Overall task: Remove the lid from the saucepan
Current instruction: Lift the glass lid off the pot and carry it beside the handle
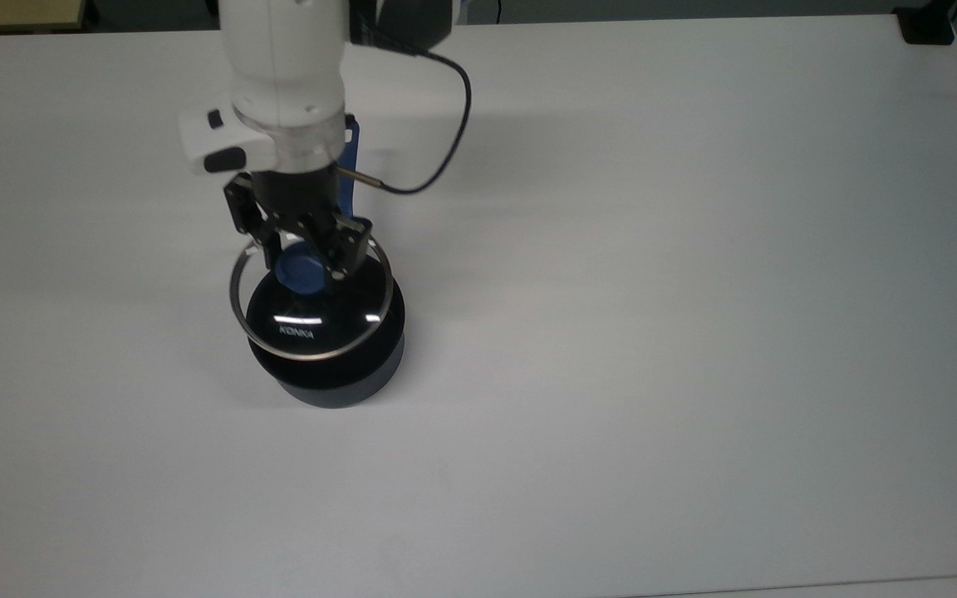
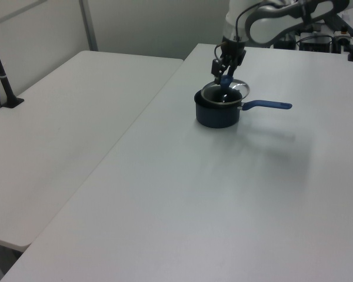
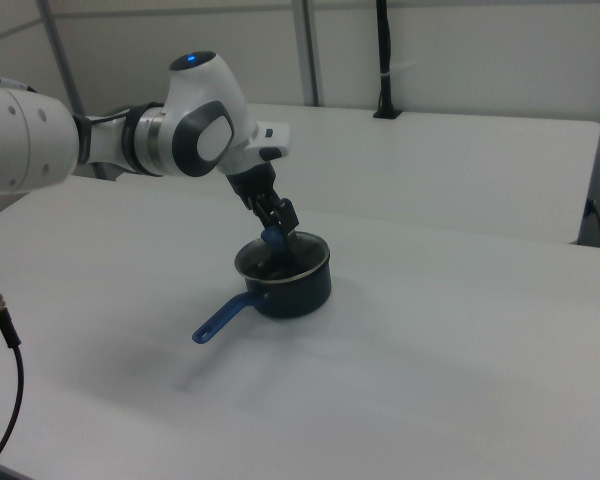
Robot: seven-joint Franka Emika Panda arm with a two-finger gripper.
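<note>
My gripper (image 1: 300,264) is shut on the round blue knob of the lid (image 1: 312,325), a clear glass disc with a thin metal rim and white "KONKA" lettering. The lid hangs slightly tilted just above the saucepan (image 1: 331,384), offset toward the top view's upper left. The saucepan is small, round and dark, and it stands on the white table (image 1: 694,332). Its blue handle (image 1: 350,170) runs away under my arm. In the left view the gripper (image 2: 225,77) holds the lid (image 2: 236,89) over the saucepan (image 2: 216,116), whose handle (image 2: 269,106) points right. The right view has the gripper (image 3: 276,233) above the saucepan (image 3: 300,288).
A dark cable (image 1: 445,149) loops off my wrist to the top view's right. A black clamp (image 1: 927,29) sits at the table's far right corner. In the left view a second white table (image 2: 65,129) with a black post (image 2: 3,76) adjoins on the left.
</note>
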